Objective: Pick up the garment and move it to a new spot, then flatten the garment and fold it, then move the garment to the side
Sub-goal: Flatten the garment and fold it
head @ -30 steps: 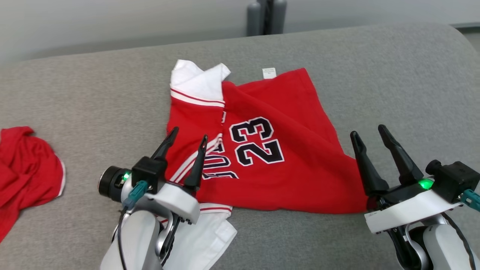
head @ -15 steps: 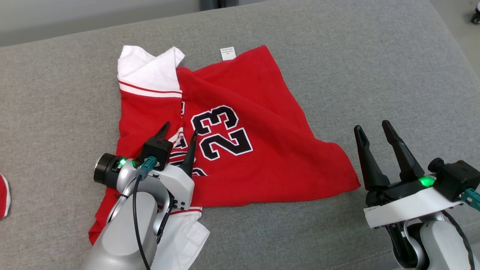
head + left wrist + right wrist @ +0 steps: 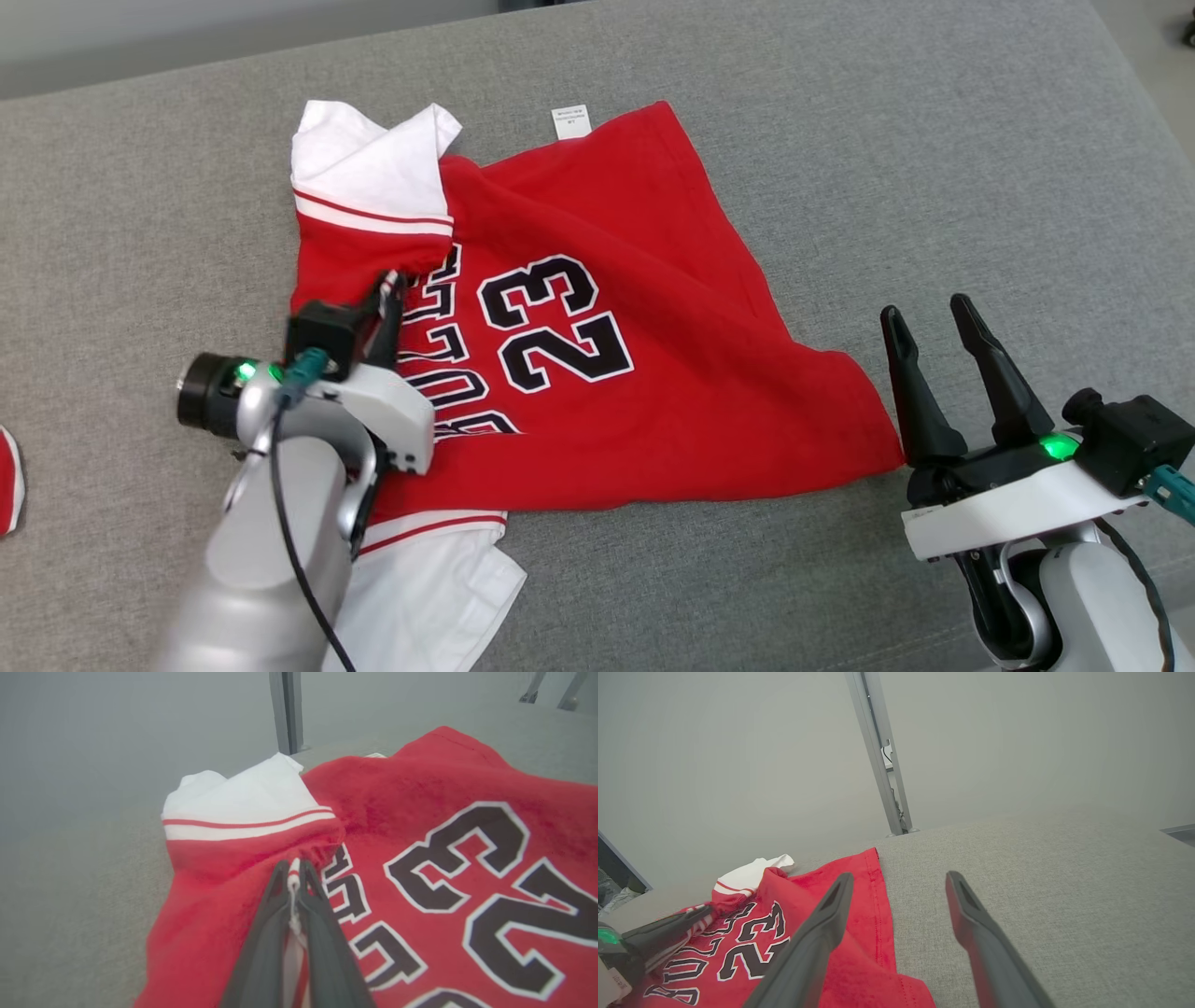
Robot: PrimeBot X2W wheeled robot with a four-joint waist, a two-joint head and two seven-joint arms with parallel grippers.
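The garment is a red jersey with white sleeves and a black "23", spread with some folds on the grey cushion. My left gripper is shut on a pinch of its red-and-white trim near the neckline; the left wrist view shows the garment and the fingers pressed together around that trim. My right gripper stands open just right of the jersey's lower right corner, nothing between its fingers. In the right wrist view the right gripper straddles bare cushion beside the garment's hem.
A second red cloth peeks in at the left edge of the head view. A grey metal post rises behind the cushion. Bare cushion stretches to the right and front of the jersey.
My left gripper has moved down and left onto the jersey and shut on its trim; it stood open before. The head camera shifted. The right gripper has stayed open in place.
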